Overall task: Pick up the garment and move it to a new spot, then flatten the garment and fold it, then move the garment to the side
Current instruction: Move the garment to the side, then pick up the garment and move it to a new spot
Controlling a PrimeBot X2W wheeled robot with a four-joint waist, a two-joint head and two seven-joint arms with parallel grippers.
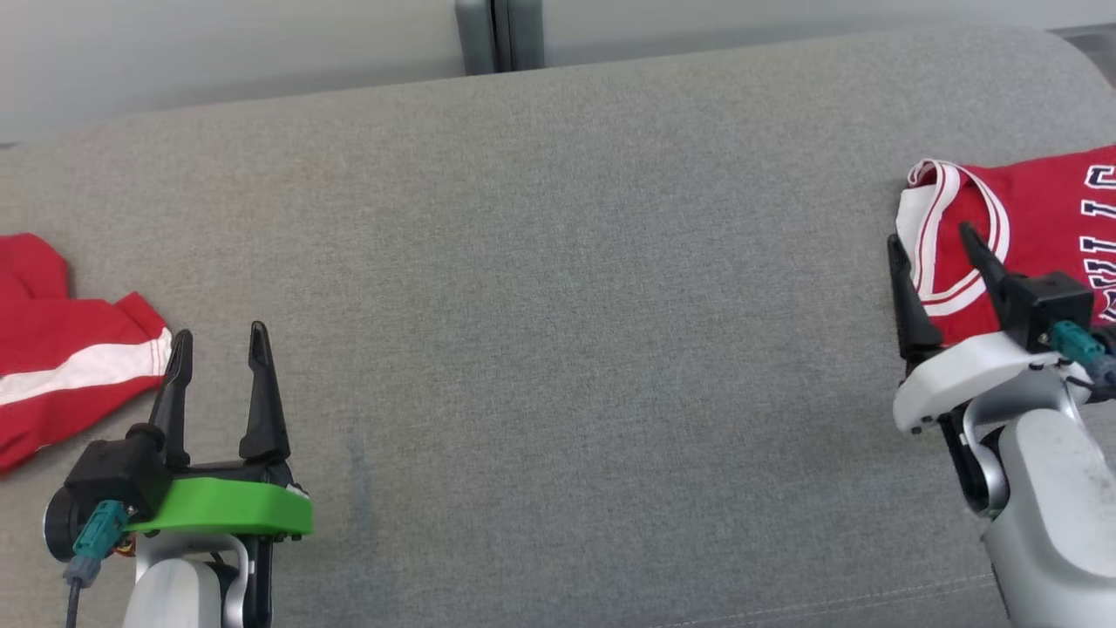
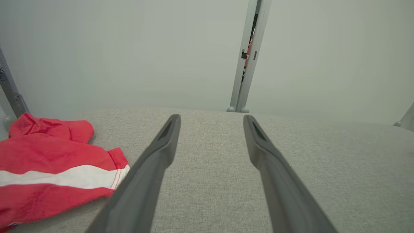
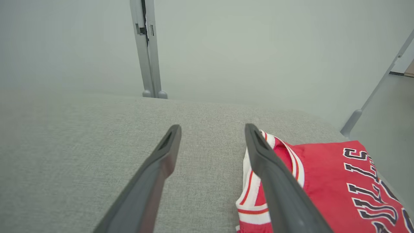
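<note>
At the right end of the grey cushion (image 1: 558, 262), a red jersey (image 1: 1046, 209) with a white-trimmed neckline and dark lettering, lying flat and compact with straight edges. Reads as folded and parked there on purpose, off to the side, leaving the cushion's middle bare for work. At the cushion's left end, a second red garment (image 1: 61, 375) with a white stripe, rumpled and uneven, so probably not dealt with yet; cannot say whether part of the same job. Beside the jersey, toward the cushion's middle, the right gripper (image 1: 928, 235): spread to the full, nothing between the jaws, one finger over bare cushion and the other crossing in front of the neckline. Held well above the cloth, not touching it; no fabric pinched or lifted. Suggests a let-go pose, with the jersey resting under its own weight. Near the cushion's left end, just beside the striped garment's hem, the left gripper (image 1: 221, 333): likewise fully spread, empty, fingers pointing toward the cushion's far edge, clear of the cloth. Still moving, open and well above the table. Judging by the lie of the jersey, fold and sideways move apparently done. Little risk of a snag of the neckline on the near finger during any retreat.
</note>
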